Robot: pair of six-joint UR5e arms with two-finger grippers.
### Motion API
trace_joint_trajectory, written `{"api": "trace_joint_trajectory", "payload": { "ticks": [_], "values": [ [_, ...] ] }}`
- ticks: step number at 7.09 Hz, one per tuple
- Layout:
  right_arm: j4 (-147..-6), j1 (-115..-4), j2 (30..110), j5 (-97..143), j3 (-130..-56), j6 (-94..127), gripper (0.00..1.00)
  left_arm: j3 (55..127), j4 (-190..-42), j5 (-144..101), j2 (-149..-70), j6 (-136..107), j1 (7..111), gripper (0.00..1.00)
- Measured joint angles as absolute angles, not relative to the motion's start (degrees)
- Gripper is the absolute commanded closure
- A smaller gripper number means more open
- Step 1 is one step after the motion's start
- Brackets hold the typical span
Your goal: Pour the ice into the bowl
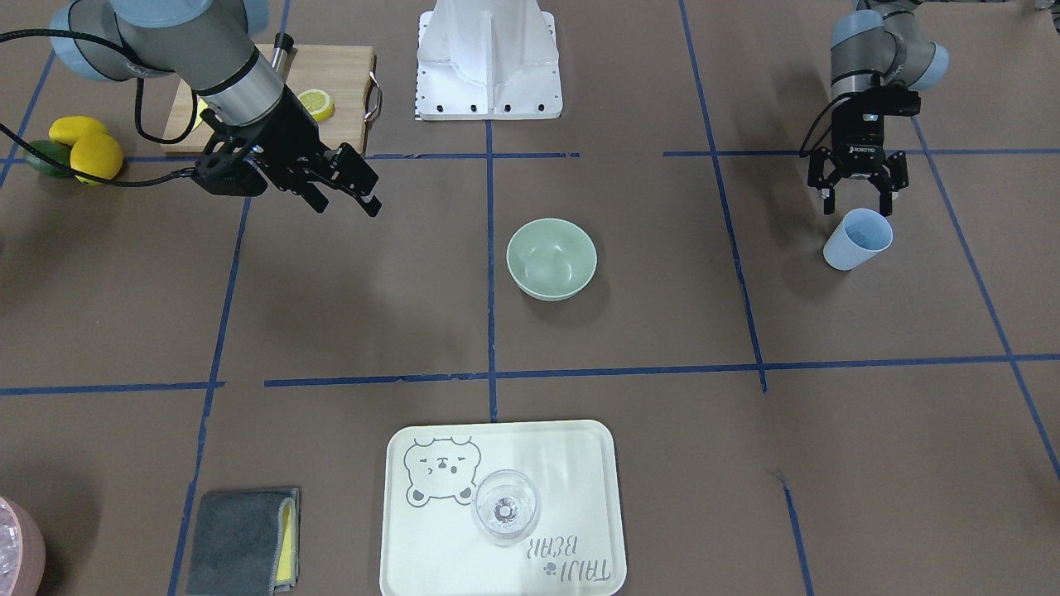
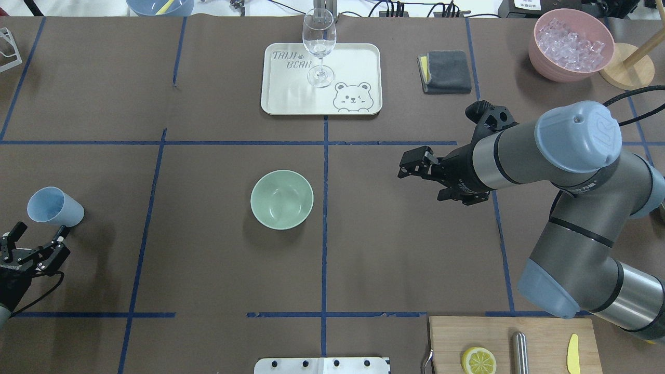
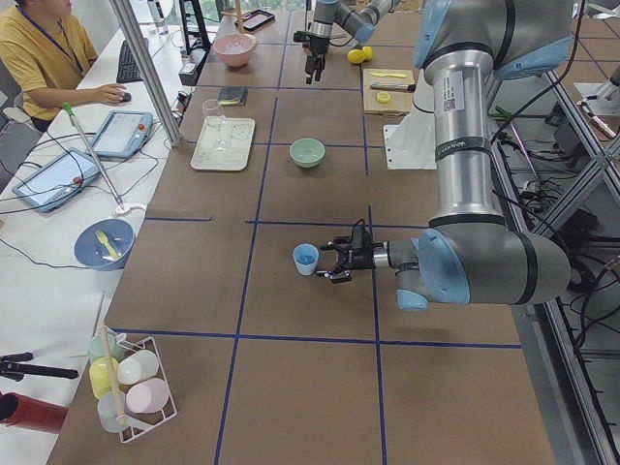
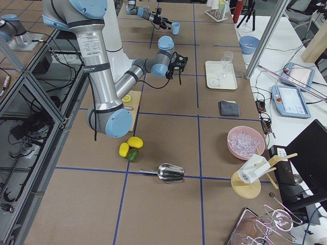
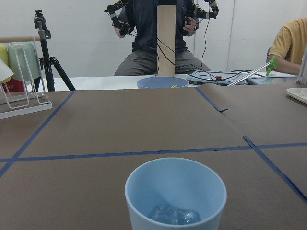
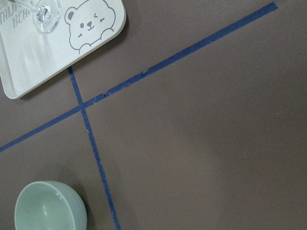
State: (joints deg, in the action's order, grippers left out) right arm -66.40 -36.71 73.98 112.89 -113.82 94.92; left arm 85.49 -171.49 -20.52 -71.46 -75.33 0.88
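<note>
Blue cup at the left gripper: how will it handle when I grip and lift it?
The cup looks thin-walled, so likely light and may flex if squeezed hard. Only a little ice sits at its bottom, so a nudge from the open left gripper could tip or slide it. Its smooth walls might slip.

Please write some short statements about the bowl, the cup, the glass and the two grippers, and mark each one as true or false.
1. The bowl is empty. True.
2. The left gripper is shut on the blue cup. False: it is open, and the cup stands free in front of it.
3. The blue cup has ice in it. True.
4. The wine glass lies on its side. False: it stands upright on the tray.
5. The right gripper holds nothing. True.
</note>
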Motion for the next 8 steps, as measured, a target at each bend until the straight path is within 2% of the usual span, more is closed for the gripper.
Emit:
{"api": "trace_joint_trajectory", "payload": {
  "ticks": [4,8],
  "values": [
    [-66.4,-36.7,74.1,112.9,-113.9,94.9,0.0,84.6,-171.4,-20.6,-73.2,-74.8,3.6,0.01],
    [-66.4,-36.6,74.2,113.0,-113.6,94.9,0.0,80.2,-171.2,-21.8,-77.4,-73.0,8.8,0.01]
  ]
}}
